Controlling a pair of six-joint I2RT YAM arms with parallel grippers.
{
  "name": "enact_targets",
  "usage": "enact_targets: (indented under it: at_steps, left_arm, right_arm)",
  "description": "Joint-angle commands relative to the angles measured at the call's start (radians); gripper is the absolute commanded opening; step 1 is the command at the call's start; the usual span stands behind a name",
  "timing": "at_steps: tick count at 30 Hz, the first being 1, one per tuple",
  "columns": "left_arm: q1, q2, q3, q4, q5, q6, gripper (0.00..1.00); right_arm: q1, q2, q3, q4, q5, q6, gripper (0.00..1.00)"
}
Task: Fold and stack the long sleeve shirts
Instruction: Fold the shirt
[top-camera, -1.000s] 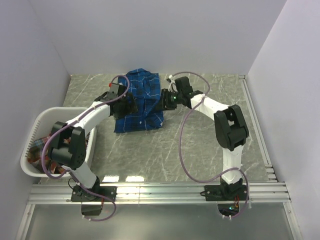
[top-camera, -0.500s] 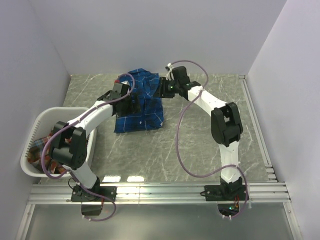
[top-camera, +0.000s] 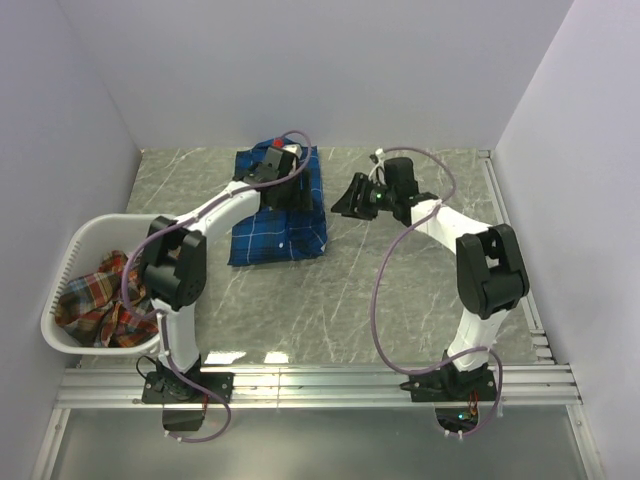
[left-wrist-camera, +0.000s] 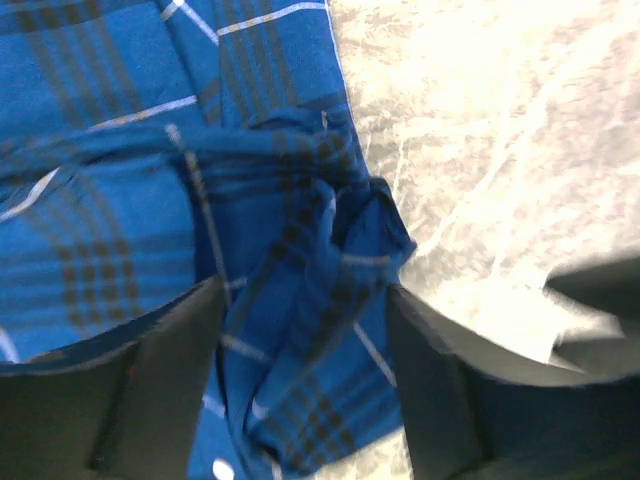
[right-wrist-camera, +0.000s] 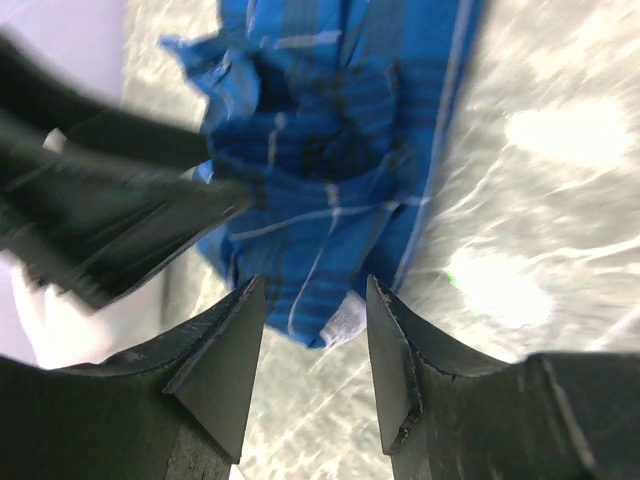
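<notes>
A royal blue plaid long sleeve shirt (top-camera: 285, 230) lies folded at the back middle of the table. My left gripper (top-camera: 283, 162) hovers over its right side. In the left wrist view it (left-wrist-camera: 303, 292) is open, with a bunched fold of the blue shirt (left-wrist-camera: 100, 200) lying between its fingers (left-wrist-camera: 150, 400). My right gripper (top-camera: 345, 203) is open just right of the shirt, off the cloth. In the right wrist view it (right-wrist-camera: 313, 287) has nothing between its fingers and the blue shirt (right-wrist-camera: 330, 130) lies beyond them. A red-orange plaid shirt (top-camera: 100, 300) sits crumpled in the basket.
A white laundry basket (top-camera: 75, 245) stands at the table's left edge beside the left arm. Grey walls close in the back and both sides. A metal rail (top-camera: 320, 385) runs along the near edge. The left arm's dark gripper (right-wrist-camera: 100, 220) shows in the right wrist view.
My left gripper swung from the shirt's left side to its right side, its jaws narrowing a little. My right gripper pulled back to the right, off the shirt.
</notes>
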Motion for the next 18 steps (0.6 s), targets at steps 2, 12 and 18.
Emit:
enact_targets:
  at_steps: [2, 12, 18]
  left_arm:
    - [-0.005, 0.071, 0.092, -0.025, -0.02, 0.033, 0.67]
    - [-0.005, 0.101, 0.105, 0.001, -0.115, 0.031, 0.14]
    - [-0.002, 0.075, 0.086, 0.019, -0.137, 0.013, 0.07]
  right_arm:
    - [0.017, -0.008, -0.094, 0.186, -0.109, 0.104, 0.52]
    - [0.072, 0.135, -0.138, 0.419, -0.234, 0.195, 0.54]
    - [0.089, 0.208, -0.103, 0.416, -0.249, 0.191, 0.55]
